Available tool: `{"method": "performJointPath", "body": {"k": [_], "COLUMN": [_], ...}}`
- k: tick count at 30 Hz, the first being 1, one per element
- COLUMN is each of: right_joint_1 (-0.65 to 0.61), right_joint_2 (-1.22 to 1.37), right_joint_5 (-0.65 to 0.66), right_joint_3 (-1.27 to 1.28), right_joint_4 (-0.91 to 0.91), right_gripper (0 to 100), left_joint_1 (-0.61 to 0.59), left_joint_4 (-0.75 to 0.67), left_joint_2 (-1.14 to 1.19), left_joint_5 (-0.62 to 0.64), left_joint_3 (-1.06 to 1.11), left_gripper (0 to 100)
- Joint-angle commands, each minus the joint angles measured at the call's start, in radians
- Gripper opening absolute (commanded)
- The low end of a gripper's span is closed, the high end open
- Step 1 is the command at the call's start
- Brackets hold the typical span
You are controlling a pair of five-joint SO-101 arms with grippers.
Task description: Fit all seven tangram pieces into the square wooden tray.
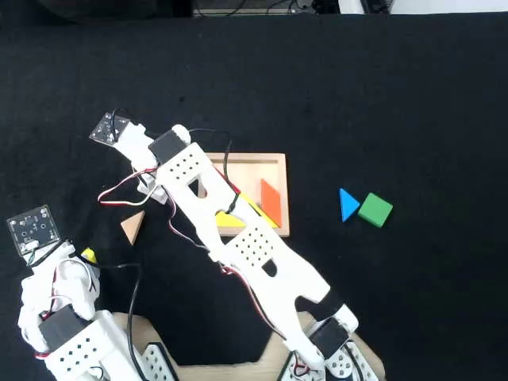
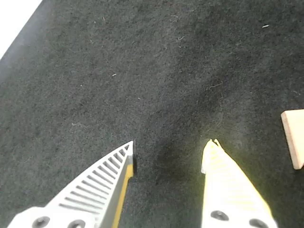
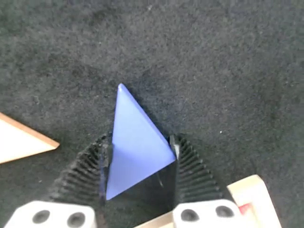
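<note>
My right gripper (image 3: 140, 140) is shut on a violet-blue triangle (image 3: 135, 142), holding it by two edges over the black cloth, just off the wooden tray's corner (image 3: 247, 190). From above, the right arm (image 1: 238, 230) lies across the square tray (image 1: 274, 163), which holds a yellow triangle (image 1: 230, 218), an orange parallelogram (image 1: 271, 200) and a red piece (image 1: 232, 190), the yellow and red ones partly hidden by the arm. A plain wooden triangle (image 1: 133, 226) lies left of the tray. My left gripper (image 2: 171, 147) is open over bare cloth near that wooden triangle (image 2: 294, 137).
A blue triangle (image 1: 348, 203) and a green square (image 1: 375, 209) lie side by side on the cloth right of the tray. The left arm (image 1: 59, 309) sits at the table's front left. Black cloth covers most of the table.
</note>
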Motion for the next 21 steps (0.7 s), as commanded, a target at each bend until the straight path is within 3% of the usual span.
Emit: {"method": "performJointPath", "body": {"k": [1, 9, 13, 21], "right_joint_1": [-0.02, 0.002, 0.014, 0.155], "right_joint_2": [-0.002, -0.024, -0.11, -0.314], "right_joint_5": [0.008, 0.003, -0.06, -0.114], "right_joint_3": [-0.038, -0.151, -0.131, -0.061], "right_joint_4": [0.006, 0.08, 0.118, 0.13], "right_gripper": [1.2, 1.1, 1.1, 1.1], "left_joint_1": [-0.007, -0.007, -0.007, -0.007], "left_joint_4": [-0.014, -0.015, -0.015, -0.015], "left_joint_2": [-0.005, -0.005, -0.005, -0.005], "left_joint_5": [0.002, 0.003, 0.003, 0.002], "left_joint_3": [-0.007, -0.007, -0.007, -0.007], "left_gripper": [24, 24, 24, 24]}}
